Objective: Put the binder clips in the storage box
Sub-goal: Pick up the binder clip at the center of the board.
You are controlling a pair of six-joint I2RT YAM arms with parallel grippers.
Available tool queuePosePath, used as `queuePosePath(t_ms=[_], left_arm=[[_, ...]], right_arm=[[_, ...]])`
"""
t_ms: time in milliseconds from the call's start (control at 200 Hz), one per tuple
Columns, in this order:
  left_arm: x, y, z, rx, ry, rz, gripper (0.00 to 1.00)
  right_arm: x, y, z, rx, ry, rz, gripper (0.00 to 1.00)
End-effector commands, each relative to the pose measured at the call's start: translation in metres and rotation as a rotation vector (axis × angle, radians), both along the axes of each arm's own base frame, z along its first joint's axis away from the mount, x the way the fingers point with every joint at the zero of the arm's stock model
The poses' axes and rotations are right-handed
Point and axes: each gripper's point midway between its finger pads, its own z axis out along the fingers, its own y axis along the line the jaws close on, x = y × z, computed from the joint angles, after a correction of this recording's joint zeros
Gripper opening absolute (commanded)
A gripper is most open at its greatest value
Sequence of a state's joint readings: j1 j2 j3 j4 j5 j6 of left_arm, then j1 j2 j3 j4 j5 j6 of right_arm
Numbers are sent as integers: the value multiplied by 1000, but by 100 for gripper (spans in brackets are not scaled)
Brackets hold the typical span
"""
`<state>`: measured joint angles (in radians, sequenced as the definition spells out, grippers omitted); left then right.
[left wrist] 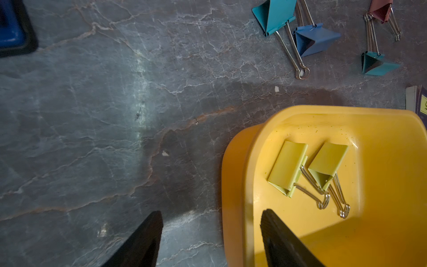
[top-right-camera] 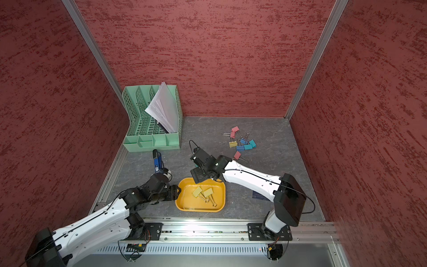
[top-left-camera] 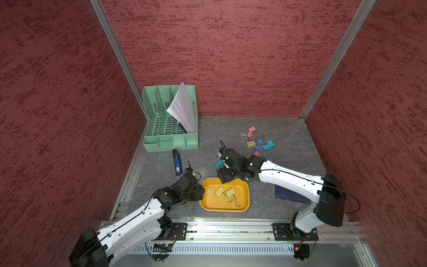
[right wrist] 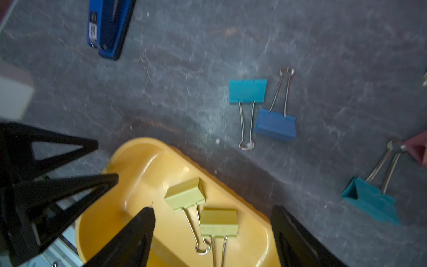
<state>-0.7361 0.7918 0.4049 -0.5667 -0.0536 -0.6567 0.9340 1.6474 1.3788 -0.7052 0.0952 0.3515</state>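
Note:
The storage box (top-left-camera: 208,201) (top-right-camera: 184,203) is a shallow yellow-orange tray near the table's front. Two yellow binder clips (top-left-camera: 219,191) (top-left-camera: 231,192) lie side by side inside it, also visible in the wrist views (left wrist: 287,166) (right wrist: 219,222). My right gripper (top-left-camera: 225,179) (right wrist: 212,209) hangs open above the tray's far edge, with nothing between its fingers. My left gripper (top-left-camera: 201,193) (left wrist: 212,213) is open astride the tray's left wall, one finger inside and one outside. Several loose binder clips (top-left-camera: 258,141) (top-right-camera: 241,141) in pink, blue, teal and yellow lie at the back right. A teal and a blue clip (right wrist: 248,90) (right wrist: 275,124) lie just beyond the tray.
A mint-green file organizer (top-left-camera: 171,138) holding papers stands at the back left. A dark blue stapler (top-left-camera: 177,163) lies in front of it, close to my left arm. A dark blue booklet (top-left-camera: 284,194) lies under my right arm, right of the tray.

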Motion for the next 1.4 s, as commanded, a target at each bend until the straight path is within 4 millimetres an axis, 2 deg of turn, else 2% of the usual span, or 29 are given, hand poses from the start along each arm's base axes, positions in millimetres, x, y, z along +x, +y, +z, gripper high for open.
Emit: queuePosePath(t_ms=[0,175,466,746,1132,1398], left_arm=[[-1,2,0,2,-18,-4,71],[-2,3,1,-8,-27,-3,71],[-1,1,0,-3,-18,-7,72],[-1,1,0,-4,-19,-5,72],[-1,1,-2,1,-15,-7,72],[-1,1,-2,3,-13,-7,72]], right_arm=[[28,3,-14,-71,-6,35,85],[66,7,-51,-118,42,6,85],[91,13,-90,-129,95,-20,86],[93,18,-113,-116,139,-25,86],[94,24,-132,-116,160,-19,85],[99,27,-141,-124,162,-19,80]])
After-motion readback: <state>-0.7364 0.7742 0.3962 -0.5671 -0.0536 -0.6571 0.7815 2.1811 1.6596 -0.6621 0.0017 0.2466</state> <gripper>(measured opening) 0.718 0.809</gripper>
